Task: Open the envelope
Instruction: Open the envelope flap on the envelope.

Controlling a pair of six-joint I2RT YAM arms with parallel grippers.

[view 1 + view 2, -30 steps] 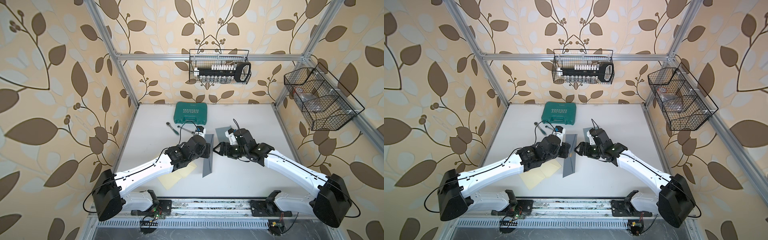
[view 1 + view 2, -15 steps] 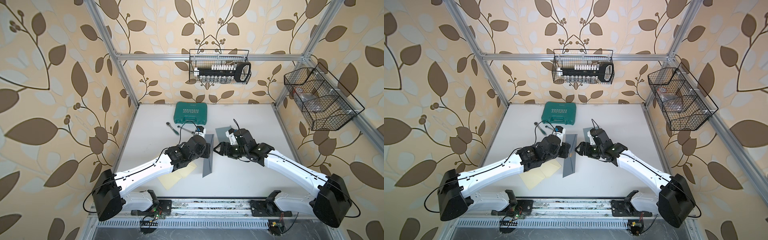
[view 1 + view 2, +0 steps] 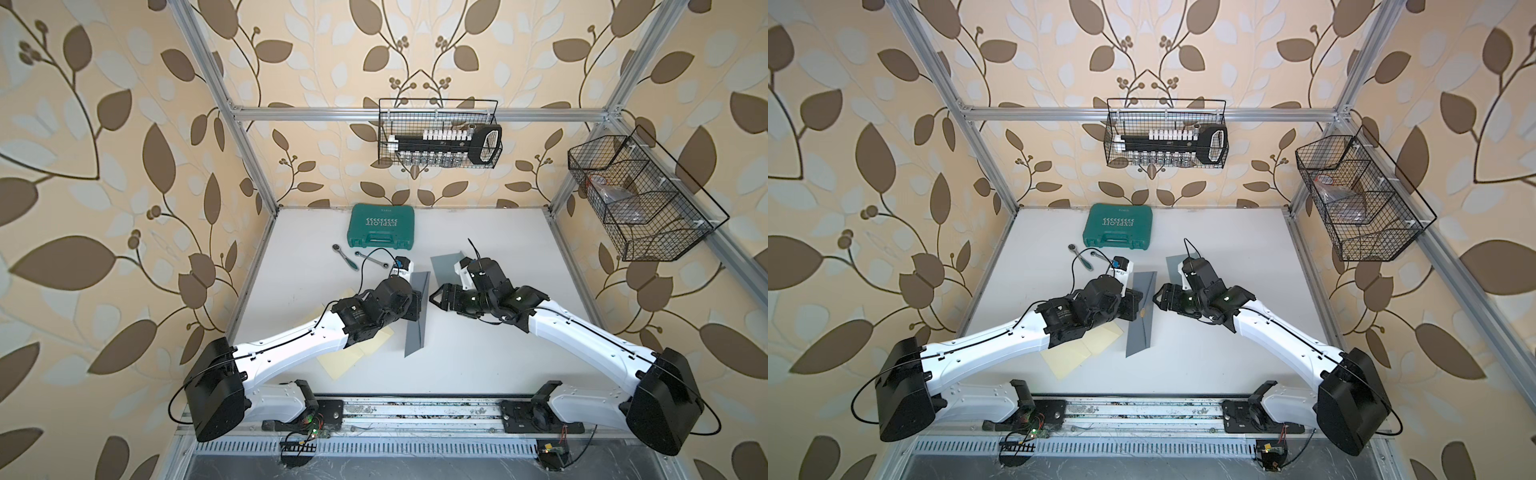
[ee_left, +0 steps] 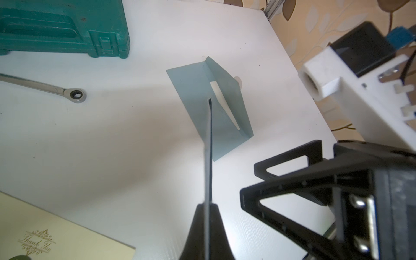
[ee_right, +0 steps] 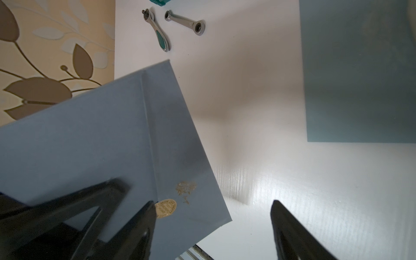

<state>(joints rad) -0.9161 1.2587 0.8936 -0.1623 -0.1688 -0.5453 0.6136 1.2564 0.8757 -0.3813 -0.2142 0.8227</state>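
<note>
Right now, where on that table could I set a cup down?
The table is bare at the far right, between the case and the right edge. It is also bare in front, between the held envelope and the right arm. It is crowded in the middle, around the left gripper and right gripper, and on the left with wrenches and cards.

Bright, even light fills both top views, sharp at centre — the straight frame posts [image 3: 249, 153] bow near the edges. In the right wrist view glare whitens the table [image 5: 281, 177], soft shadows spread, and the fingers [image 5: 290, 229] of the right gripper [image 5: 212, 202] blur out of focus
</note>
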